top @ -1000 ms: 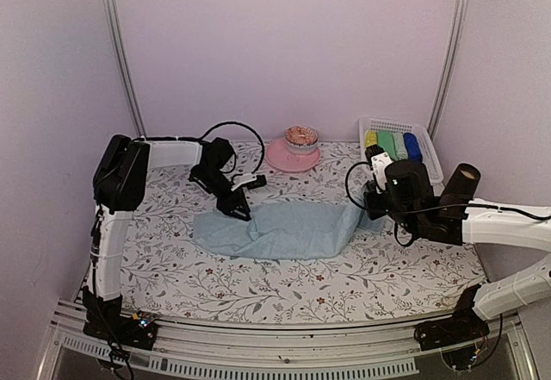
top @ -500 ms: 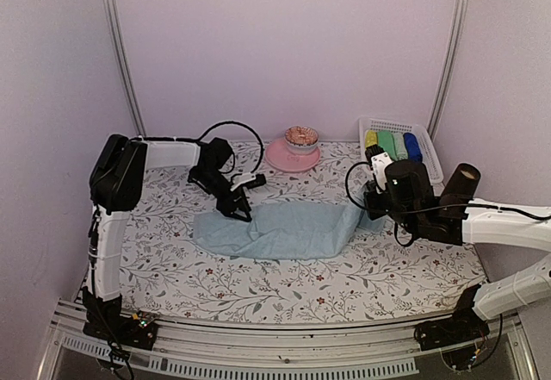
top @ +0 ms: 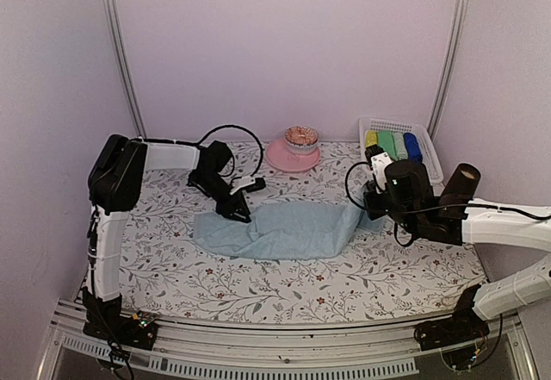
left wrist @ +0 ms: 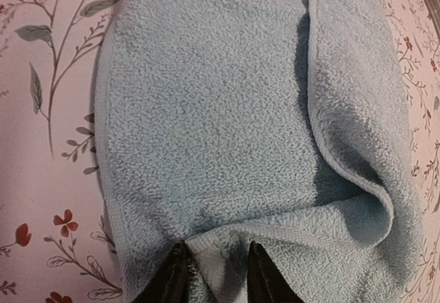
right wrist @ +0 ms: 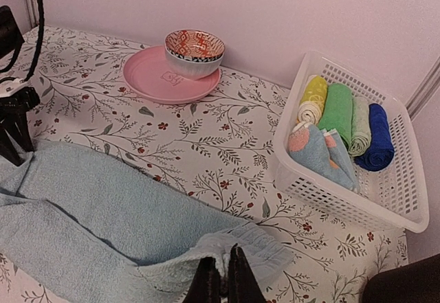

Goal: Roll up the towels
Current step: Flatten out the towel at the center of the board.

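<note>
The fingers (right wrist: 205, 286) of the right gripper (right wrist: 221, 275) are pressed together on the right end of the pale blue towel (right wrist: 103, 207), pinching a raised bunch of its edge. The fingers (left wrist: 172, 284) of the left gripper (left wrist: 216, 248) straddle a ridge of the same towel at its left end. Fabric fills the gap between them, but I cannot tell whether they are clamped on it or only resting either side. Behind the right gripper, at the back right of the table, stands a white plastic basket (right wrist: 344, 203). Inside it, four rolled cloths (right wrist: 337, 114) lie side by side: yellow, bright green, pale green and dark blue. In front of them sits a looser pale blue cloth (right wrist: 316, 153) with a pink-orange patch. At the back centre, a pink plate (right wrist: 148, 80) carries a small bowl (right wrist: 194, 52) with a red-orange pattern inside; whether it holds anything I cannot tell. The towel lies across the middle of the floral tablecloth (top: 344, 277), stretched from one gripper to the other. It is thin terry and unrolled, its near long edge doubled over in a loose, uneven fold. A soft crease runs from that fold toward the left fingers.
</note>
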Controlling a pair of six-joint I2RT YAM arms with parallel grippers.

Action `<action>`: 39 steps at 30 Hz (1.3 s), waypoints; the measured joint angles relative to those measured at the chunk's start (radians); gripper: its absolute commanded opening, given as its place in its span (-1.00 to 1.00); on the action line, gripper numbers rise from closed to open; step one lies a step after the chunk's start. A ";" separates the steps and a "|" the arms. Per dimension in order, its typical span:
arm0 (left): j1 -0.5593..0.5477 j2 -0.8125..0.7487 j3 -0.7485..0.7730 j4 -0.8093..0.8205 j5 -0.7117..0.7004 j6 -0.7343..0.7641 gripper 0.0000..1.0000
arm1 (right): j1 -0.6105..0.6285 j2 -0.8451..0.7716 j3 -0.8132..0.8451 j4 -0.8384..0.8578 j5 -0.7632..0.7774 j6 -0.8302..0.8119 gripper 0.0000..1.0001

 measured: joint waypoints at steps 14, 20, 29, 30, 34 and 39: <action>-0.029 -0.128 -0.119 0.071 -0.046 -0.028 -1.00 | 0.000 0.012 0.000 0.006 0.000 0.000 -0.96; -0.029 -0.395 -0.266 0.172 -0.072 -0.048 -0.93 | 0.000 0.012 0.000 0.006 0.000 0.000 -0.96; -0.034 -0.631 -0.565 0.389 -0.196 -0.062 -0.67 | 0.000 0.012 0.000 0.006 -0.003 0.000 -0.96; -0.039 -0.643 -0.607 0.412 -0.215 -0.061 -0.63 | 0.000 0.012 0.000 0.006 -0.003 0.000 -0.96; -0.081 -0.673 -0.765 0.505 -0.285 -0.049 -0.29 | 0.000 0.012 0.000 0.006 -0.006 0.000 -0.96; -0.109 -0.715 -0.874 0.576 -0.335 -0.041 0.37 | 0.000 0.016 0.000 0.008 -0.012 0.000 -0.96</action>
